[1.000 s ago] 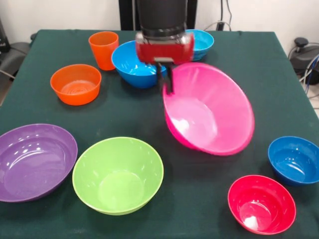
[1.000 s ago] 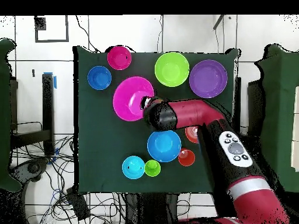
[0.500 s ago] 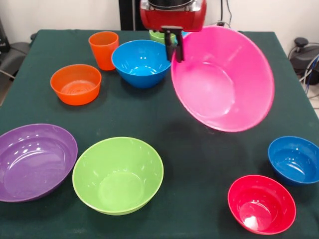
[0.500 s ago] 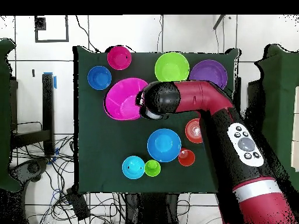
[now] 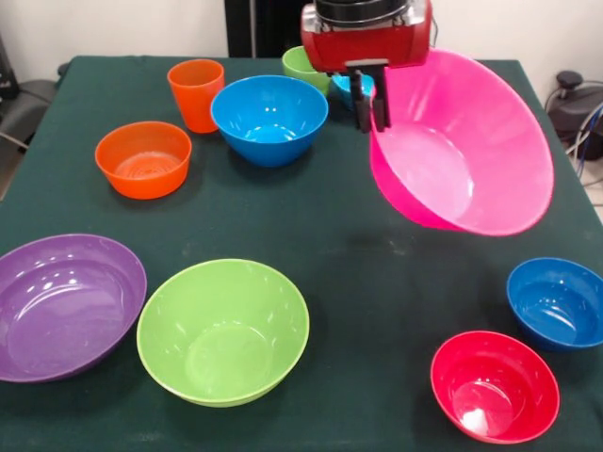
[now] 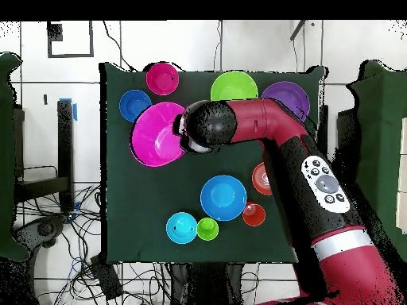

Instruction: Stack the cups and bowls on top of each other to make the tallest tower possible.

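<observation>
My gripper (image 5: 370,115) is shut on the near-left rim of the huge pink bowl (image 5: 471,160) and holds it tilted above the table's right side; in the overhead view the bowl (image 6: 155,135) hangs left of the gripper (image 6: 180,133). The large blue bowl (image 5: 269,118), orange cup (image 5: 195,92), light green cup (image 5: 303,64) and a small blue bowl (image 5: 350,87) stand at the back. The orange bowl (image 5: 143,158), purple bowl (image 5: 66,306), lime bowl (image 5: 223,330), red bowl (image 5: 495,384) and second small blue bowl (image 5: 558,301) sit upright, apart.
The arm (image 6: 270,135) crosses the table in the overhead view and covers part of the purple bowl (image 6: 290,94) and orange bowl (image 6: 261,179). Cables and chairs lie beyond the table edges.
The gripper has carried the pink bowl up and toward the front view's right, from the table's middle to the right side. The other bowls and cups have not moved.
</observation>
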You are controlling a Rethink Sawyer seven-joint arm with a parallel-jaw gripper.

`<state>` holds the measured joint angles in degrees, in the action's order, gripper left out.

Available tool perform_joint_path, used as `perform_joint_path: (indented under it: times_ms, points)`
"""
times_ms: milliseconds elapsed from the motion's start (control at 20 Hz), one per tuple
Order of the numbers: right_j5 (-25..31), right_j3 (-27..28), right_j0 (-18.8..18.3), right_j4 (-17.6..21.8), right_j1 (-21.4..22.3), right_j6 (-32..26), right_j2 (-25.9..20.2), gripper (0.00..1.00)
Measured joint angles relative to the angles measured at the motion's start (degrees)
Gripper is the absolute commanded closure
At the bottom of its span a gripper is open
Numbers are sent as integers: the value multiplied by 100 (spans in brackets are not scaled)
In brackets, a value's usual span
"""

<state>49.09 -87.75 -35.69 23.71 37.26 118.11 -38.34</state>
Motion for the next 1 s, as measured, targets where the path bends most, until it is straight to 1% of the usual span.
perform_joint_path:
  times_ms: [400,600,900,950,1000]
  points:
    - [0,162,-5,93,-237,-174,-175,100]
    - [1,176,-114,95,-334,-283,-307,100]
    - [1,99,-620,67,-316,-465,-632,100]
    - [0,89,-789,68,-304,-509,-693,100]
    - [1,89,-854,68,-303,-527,-715,100]
